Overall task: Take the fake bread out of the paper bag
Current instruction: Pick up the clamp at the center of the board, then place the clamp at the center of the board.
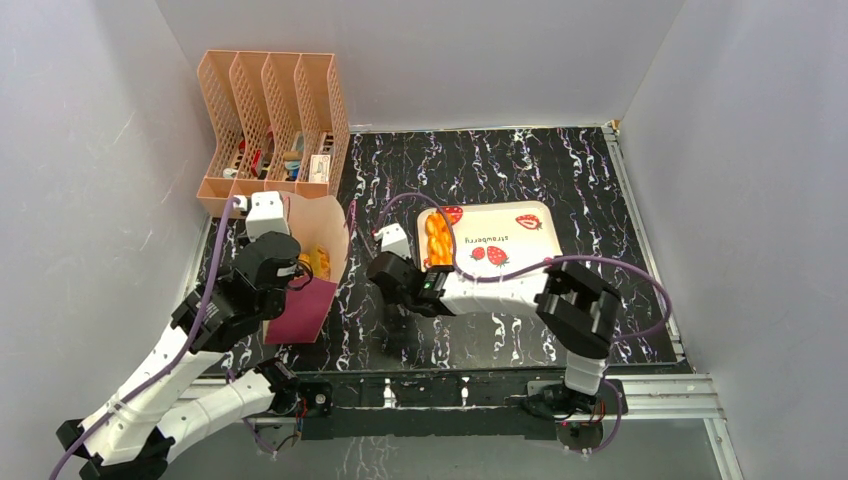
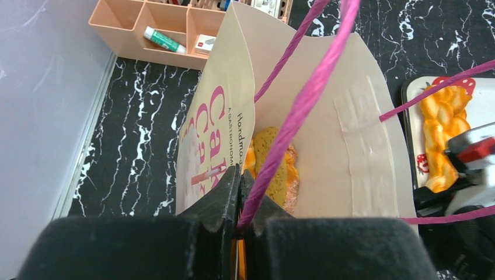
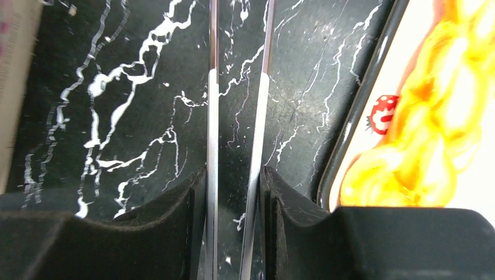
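Looks partway done tbh: braided loaf (image 1: 437, 238) on the strawberry tray (image 1: 520, 225), brownish piece (image 2: 273, 166) plus orange bits (image 1: 318, 262) down in the paper bag (image 2: 350, 146), left gripper (image 2: 239, 186) pinching its rim, right gripper (image 3: 238, 87) narrowly apart, holding metal tongs.

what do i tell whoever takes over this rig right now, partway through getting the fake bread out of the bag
Left gripper: shut on the rim of the cream paper gift bag, with the purple cord handle running out of its grip.
Right gripper: jaws a narrow gap apart, holding metal tongs, over the black marbled table beside the white strawberry tray.
Done: the long braided golden toy loaf lies on the tray.
Left: a brownish piece, with something orange under it, sits in the bag and needs to come out.
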